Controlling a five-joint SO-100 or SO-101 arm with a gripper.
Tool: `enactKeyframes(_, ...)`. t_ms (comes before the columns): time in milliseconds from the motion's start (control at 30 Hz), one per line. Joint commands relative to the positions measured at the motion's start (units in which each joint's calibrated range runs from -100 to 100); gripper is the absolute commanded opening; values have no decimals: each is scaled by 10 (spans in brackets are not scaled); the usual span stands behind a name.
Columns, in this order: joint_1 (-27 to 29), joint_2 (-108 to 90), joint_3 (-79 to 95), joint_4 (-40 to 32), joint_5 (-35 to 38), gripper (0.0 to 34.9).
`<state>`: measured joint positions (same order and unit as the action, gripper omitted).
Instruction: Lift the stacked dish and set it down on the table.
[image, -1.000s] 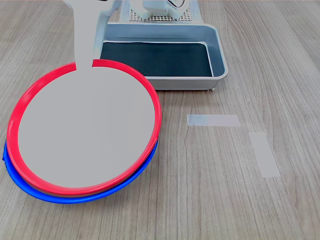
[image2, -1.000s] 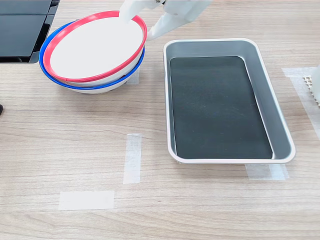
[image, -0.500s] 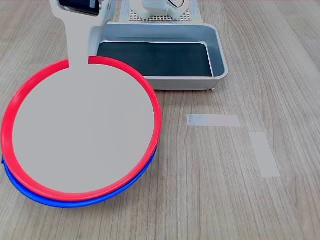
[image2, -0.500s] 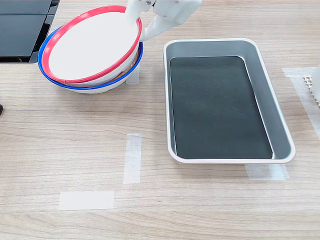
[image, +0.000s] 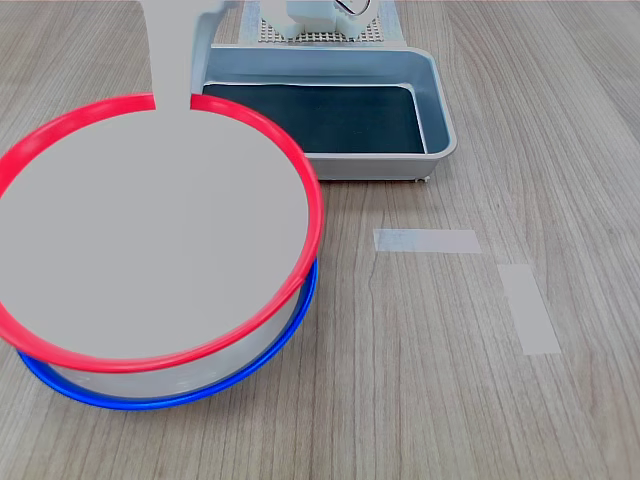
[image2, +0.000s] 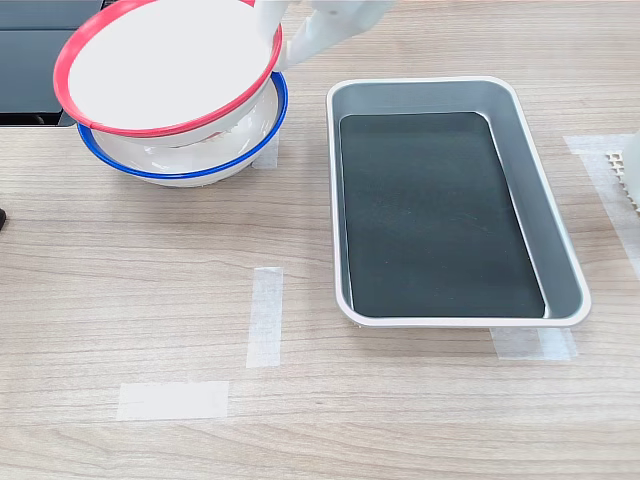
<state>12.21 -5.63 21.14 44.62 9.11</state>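
Note:
The stacked dish (image: 150, 240), with its red rim and pale grey centre, hangs tilted in the air above a blue-rimmed plate (image: 200, 395) in both exterior views. My white gripper (image: 172, 98) is shut on the far part of its rim in the first exterior view. In the second exterior view the gripper (image2: 278, 36) clamps the right edge of the stacked dish (image2: 165, 60), one finger above and one below. A gap shows between it and the blue-rimmed plate (image2: 190, 175), which rests on the wood-grain table (image2: 150, 300).
A grey rectangular tray (image2: 334, 200) with a dark floor lies right of the plates in the second exterior view, and behind them as the tray (image: 440, 110) in the first. Two pale tape strips (image: 427, 240) (image: 527, 308) mark the table. A black object (image2: 40, 60) sits at the top left.
The red-rimmed dish has risen off the blue-rimmed plate, held by the gripper; it was resting tilted on it a second ago. The blue-rimmed plate stays put.

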Motion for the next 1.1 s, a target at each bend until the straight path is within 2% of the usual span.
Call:
enactKeyframes(0,-28,-47,-66,41,-3,0)
enactKeyframes(100,-87,-45,-114,102,-3,0)
enactKeyframes(467,-199,-23,-111,108,-8,0)
enactKeyframes(767,-245,46,-85,64,-13,0)
enactKeyframes(1067,-262,118,-96,25,-10,0)
